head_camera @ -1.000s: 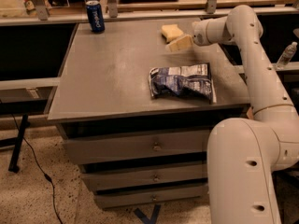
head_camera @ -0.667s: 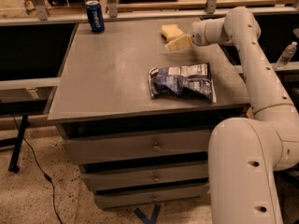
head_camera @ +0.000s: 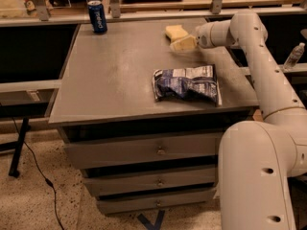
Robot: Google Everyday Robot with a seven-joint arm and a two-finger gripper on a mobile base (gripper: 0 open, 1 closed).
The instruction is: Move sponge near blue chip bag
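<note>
The sponge (head_camera: 174, 31), a small pale yellow block, lies at the far right of the grey table top (head_camera: 115, 71). My gripper (head_camera: 182, 42) reaches in from the right and sits right beside the sponge, on its near right side, low over the table. The blue chip bag (head_camera: 187, 84), wrinkly dark blue and white foil, lies flat near the table's front right edge, a short way in front of the gripper and the sponge.
An upright blue soda can (head_camera: 97, 16) stands at the far left corner. The table is a drawer cabinet (head_camera: 158, 150). A rail with posts (head_camera: 144, 14) runs behind it. A clear bottle (head_camera: 293, 56) stands at the right, behind my arm.
</note>
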